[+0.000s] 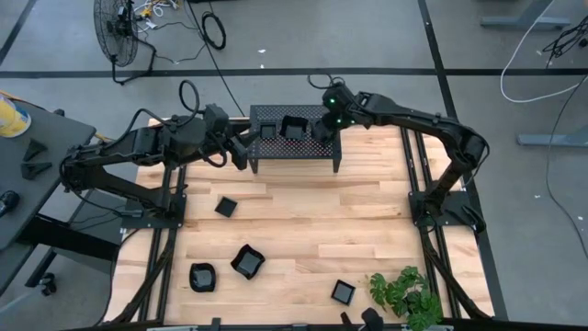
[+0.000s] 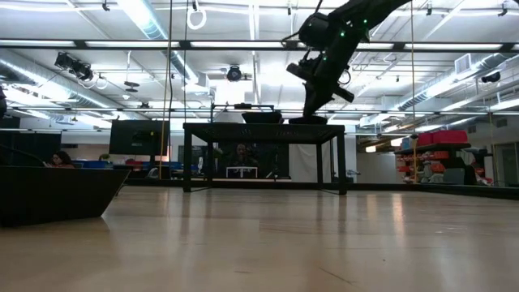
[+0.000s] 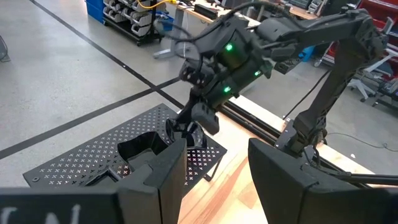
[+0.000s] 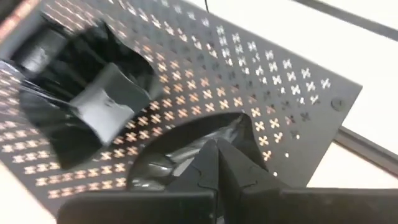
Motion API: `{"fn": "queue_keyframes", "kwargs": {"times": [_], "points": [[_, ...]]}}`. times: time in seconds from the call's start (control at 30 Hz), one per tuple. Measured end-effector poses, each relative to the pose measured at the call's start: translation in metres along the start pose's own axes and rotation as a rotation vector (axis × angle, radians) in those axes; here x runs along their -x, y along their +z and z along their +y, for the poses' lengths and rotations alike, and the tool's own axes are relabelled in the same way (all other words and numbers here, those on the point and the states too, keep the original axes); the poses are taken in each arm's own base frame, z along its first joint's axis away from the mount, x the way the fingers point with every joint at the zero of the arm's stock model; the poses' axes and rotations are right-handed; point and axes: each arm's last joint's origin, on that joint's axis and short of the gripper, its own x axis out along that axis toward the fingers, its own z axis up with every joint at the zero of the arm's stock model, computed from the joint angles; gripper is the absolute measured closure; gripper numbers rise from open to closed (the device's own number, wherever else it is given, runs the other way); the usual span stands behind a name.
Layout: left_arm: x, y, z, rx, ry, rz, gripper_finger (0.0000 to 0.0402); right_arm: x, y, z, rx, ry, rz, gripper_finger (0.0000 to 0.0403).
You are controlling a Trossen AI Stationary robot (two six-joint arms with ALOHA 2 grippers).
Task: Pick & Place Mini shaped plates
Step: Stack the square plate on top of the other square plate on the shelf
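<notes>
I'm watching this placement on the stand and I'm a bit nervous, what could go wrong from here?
1. The right gripper is shut on a mini plate near the stand's edge; released there, the plate could slide off.
2. Another plate sits close by on the stand, so pulling away might nudge it.
3. The left gripper hangs open beside the stand, well clear of the right arm; the arms are unlikely to collide.
</notes>
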Motion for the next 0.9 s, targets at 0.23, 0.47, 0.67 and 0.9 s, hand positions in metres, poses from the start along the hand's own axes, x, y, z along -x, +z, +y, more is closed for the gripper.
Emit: {"fn": "queue_keyframes", "kwargs": {"times": [0.23, 0.47, 0.67, 0.9], "points": [[0.000, 0.000, 0.000, 0.000, 0.000, 0.000, 0.0225, 0.031, 0.005, 0.000, 0.003, 0.069, -0.069, 0.0403], [0.000, 0.000, 0.000, -0.002, 0.000, 0.000, 0.0225, 0.064, 0.000, 0.004, 0.040, 0.210, -0.064, 0.0403], [0.000, 0.000, 0.000, -0.008, 0.000, 0.000, 0.0225, 0.077, -0.021, 0.026, 0.141, 0.244, 0.013, 0.0403], [0.000, 0.000, -0.001, -0.009, -0.023, 0.012, 0.0225, 0.095, -0.054, 0.064, 0.278, 0.325, 0.093, 0.0403]]}}
